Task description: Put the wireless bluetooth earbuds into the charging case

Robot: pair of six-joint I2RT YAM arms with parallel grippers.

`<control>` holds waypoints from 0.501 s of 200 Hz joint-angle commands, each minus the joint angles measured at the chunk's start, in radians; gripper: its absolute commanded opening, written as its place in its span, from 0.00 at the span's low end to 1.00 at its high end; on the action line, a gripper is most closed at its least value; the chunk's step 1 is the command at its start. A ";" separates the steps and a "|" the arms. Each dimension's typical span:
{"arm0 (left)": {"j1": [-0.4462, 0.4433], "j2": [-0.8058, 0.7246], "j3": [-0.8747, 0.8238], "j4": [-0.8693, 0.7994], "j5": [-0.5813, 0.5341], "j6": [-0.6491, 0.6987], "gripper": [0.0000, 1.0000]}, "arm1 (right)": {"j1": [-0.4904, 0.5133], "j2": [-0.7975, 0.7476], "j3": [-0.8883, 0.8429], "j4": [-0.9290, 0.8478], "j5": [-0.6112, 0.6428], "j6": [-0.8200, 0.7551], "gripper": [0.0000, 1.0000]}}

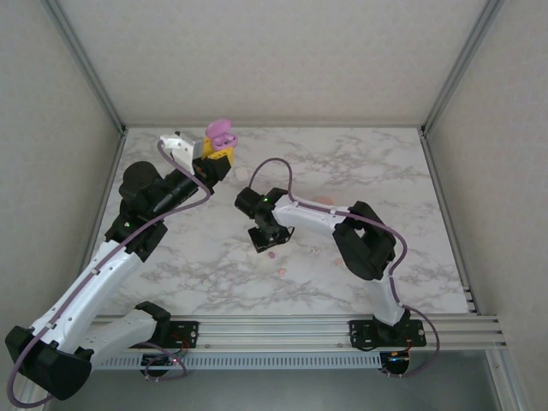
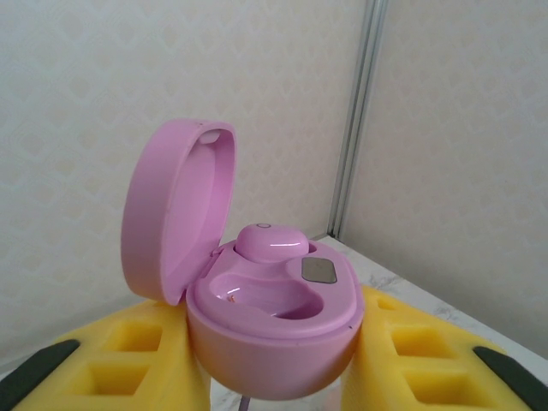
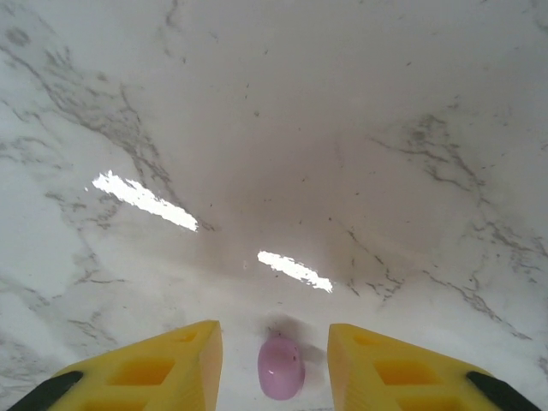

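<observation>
So, left gripper [image 2: 274,364] is clamped on the open pink case [image 2: 274,334], one earbud [image 2: 271,242] seated inside. Right gripper [image 3: 276,360] stands with fingers apart, straddling a loose pink earbud [image 3: 281,366] lying mid-table [image 3: 274,128].

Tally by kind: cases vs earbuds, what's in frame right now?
Pink charging case: 1, lid open, clamped in the left gripper
Pink earbuds: 2, a seated earbud in the case and a loose earbud on the table between the open right gripper fingers
Total: 3
Other pinkish specks in the top view are too small to name.
</observation>
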 commanded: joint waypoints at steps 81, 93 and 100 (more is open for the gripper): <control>0.008 0.000 0.022 0.021 0.019 -0.004 0.31 | 0.023 0.073 0.054 -0.105 0.016 -0.066 0.31; 0.007 0.004 0.024 0.025 0.021 -0.007 0.31 | 0.023 0.076 0.056 -0.107 0.016 -0.067 0.31; 0.007 0.005 0.024 0.027 0.022 -0.008 0.31 | 0.024 0.078 0.057 -0.107 0.014 -0.067 0.31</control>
